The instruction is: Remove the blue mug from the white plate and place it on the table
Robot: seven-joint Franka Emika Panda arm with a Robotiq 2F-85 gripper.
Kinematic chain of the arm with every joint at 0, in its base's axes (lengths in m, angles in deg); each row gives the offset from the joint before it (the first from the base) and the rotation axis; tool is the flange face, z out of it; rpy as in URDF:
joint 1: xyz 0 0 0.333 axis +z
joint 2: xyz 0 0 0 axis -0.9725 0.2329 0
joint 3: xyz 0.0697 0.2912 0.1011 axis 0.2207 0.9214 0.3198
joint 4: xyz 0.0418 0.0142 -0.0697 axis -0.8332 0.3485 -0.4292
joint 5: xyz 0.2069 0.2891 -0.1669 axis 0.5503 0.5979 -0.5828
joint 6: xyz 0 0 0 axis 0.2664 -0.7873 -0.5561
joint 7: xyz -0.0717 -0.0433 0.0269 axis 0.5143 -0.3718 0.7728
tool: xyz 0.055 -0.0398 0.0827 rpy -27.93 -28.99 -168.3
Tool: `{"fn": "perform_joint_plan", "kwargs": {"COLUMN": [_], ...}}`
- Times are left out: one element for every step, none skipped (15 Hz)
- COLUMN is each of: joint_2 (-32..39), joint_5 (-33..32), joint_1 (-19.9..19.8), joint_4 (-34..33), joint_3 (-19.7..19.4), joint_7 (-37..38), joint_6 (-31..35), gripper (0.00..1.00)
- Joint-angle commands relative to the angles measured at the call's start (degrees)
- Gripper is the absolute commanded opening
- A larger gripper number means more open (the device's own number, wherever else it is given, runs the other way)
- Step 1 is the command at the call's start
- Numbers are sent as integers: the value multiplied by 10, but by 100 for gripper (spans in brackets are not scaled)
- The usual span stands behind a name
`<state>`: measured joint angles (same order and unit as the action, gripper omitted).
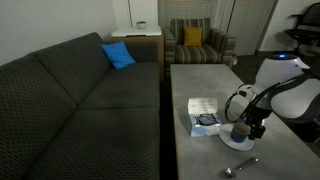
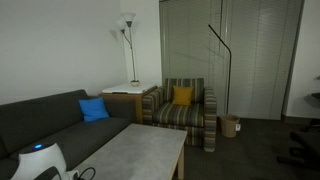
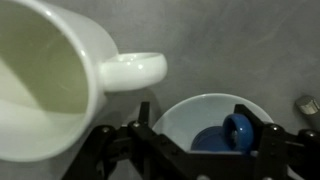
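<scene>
In the wrist view the blue mug stands on the white plate, its handle toward the right finger. My gripper is open, low over the plate, with one finger on each side of the mug; the mug's body is partly hidden by the gripper. In an exterior view the gripper hangs just above the plate near the front right of the grey table. The mug is easy to make out there.
A taller white mug stands close beside the plate. A white and blue box lies next to the plate, and a spoon lies near the table's front edge. A dark sofa runs along the table's side.
</scene>
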<state>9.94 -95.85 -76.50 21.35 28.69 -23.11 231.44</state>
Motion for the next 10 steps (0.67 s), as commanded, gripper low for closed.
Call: {"fn": "perform_joint_plan", "kwargs": {"joint_2": [-7,-7,-7,-8,-9,-10,-11,-12,-13,-14], "joint_5": [-13,-14,-16,-17,-20,-23,-26,-28,-29,-29], "joint_1": [-10,-11,-11,-11,-12,-12,-12,-13,-15,-17], "joint_4": [2,2,2,3,5,6,7,9,11,12], "joint_3": [11,12,13,16,19,21,23,25,28,32], "joint_7": [-15,-17,-21,-27,-35,-42,-49,-56,-65,-75], "joint_6": [0,0,-1,-1,-1,-1,-1,0,0,-1], "gripper": [85,84,84,82,82,81,81,80,78,79]}}
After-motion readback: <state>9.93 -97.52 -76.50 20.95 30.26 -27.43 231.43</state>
